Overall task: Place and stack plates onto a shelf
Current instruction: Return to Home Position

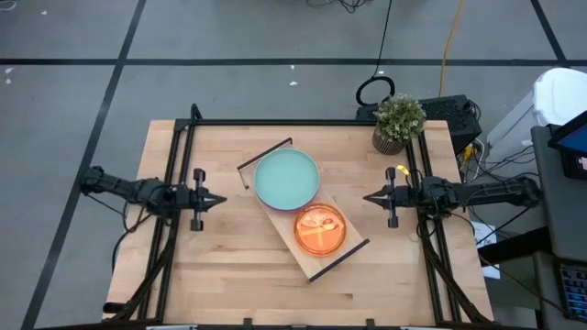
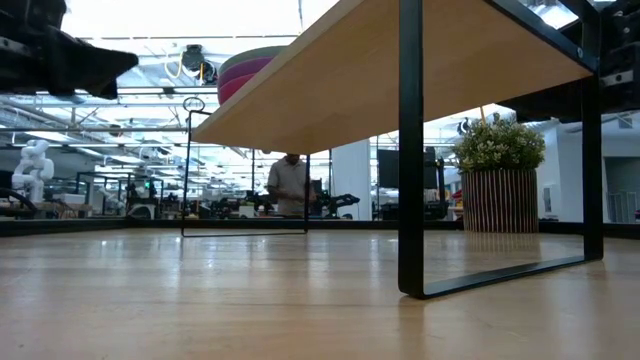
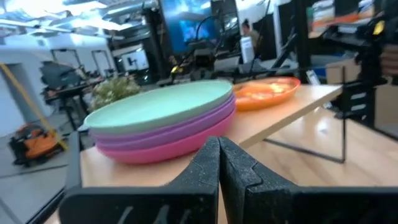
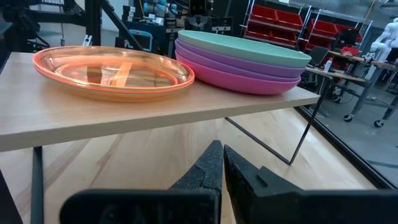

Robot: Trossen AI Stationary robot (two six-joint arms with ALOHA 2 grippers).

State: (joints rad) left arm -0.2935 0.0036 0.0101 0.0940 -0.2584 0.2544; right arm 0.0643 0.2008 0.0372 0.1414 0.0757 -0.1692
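Plates (image 4: pixel 242 62) glossy plastic; orange plate (image 4: pixel 112 71) translucent; shelf (image 4: pixel 124 115) matt wood, black metal frame (image 2: pixel 410 150).

Floor (image 1: pixel 229 37): grey, crossed by dark lines. A yellow cable (image 1: pixel 449 41) and a black cable loop (image 1: pixel 374 90) lie on it, well off to one side of the right gripper (image 1: pixel 367 196). Ahead of that gripper are racks of red bins (image 4: pixel 329 31). Ahead of the left gripper (image 3: pixel 219 146) are a blue screen (image 3: pixel 189 28) and an orange item (image 3: pixel 38 140) on the floor. Ceiling lights (image 2: pixel 200 20) are bright. A person (image 2: pixel 290 185) stands at a far bench.
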